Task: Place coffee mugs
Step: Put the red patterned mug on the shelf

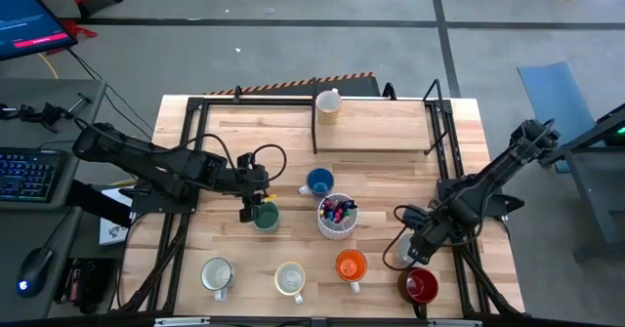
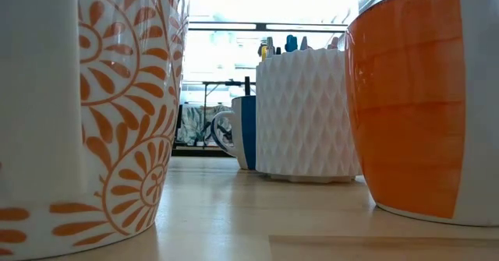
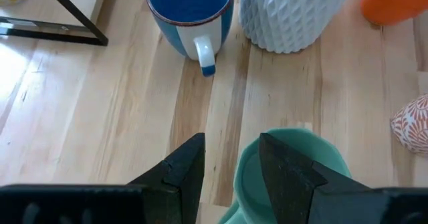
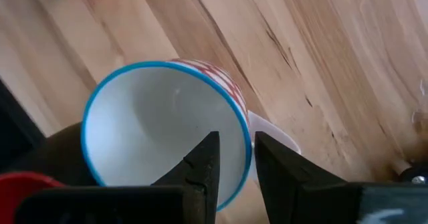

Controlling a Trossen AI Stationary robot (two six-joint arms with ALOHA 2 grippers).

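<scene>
My left gripper (image 1: pixel 256 210) (image 3: pixel 231 147) stands open over the teal green mug (image 1: pixel 266 218) (image 3: pixel 294 167), which sits at mid-table. One finger is over the mug's hollow and the other outside the wall, with no touch that I can see. My right gripper (image 1: pixel 412 252) (image 4: pixel 234 147) is part open around the wall of a white mug with a blue rim and red pattern (image 1: pixel 397 252) (image 4: pixel 160 124) near the right edge. A blue mug (image 1: pixel 319 182), an orange mug (image 1: pixel 351 265), a dark red mug (image 1: pixel 420 286), two pale mugs (image 1: pixel 217 275) (image 1: pixel 290 279) and a cream mug (image 1: pixel 328 103) stand around. My right gripper straddles the mug's rim wall (image 4: pixel 244 154) right beside the handle (image 4: pixel 277 134). One finger (image 4: pixel 204 167) is inside the mug and the other (image 4: pixel 277 167) outside. The fingers come from above, pointing down. The mug is below them; whether its base touches the table I cannot tell.
A white ribbed cup of coloured pens (image 1: pixel 337 217) (image 2: pixel 304 113) stands between the blue and orange mugs. A black-framed wooden shelf (image 1: pixel 376 122) at the far edge bears the cream mug. Black frame bars (image 1: pixel 190 161) (image 1: pixel 451 161) run along both table sides.
</scene>
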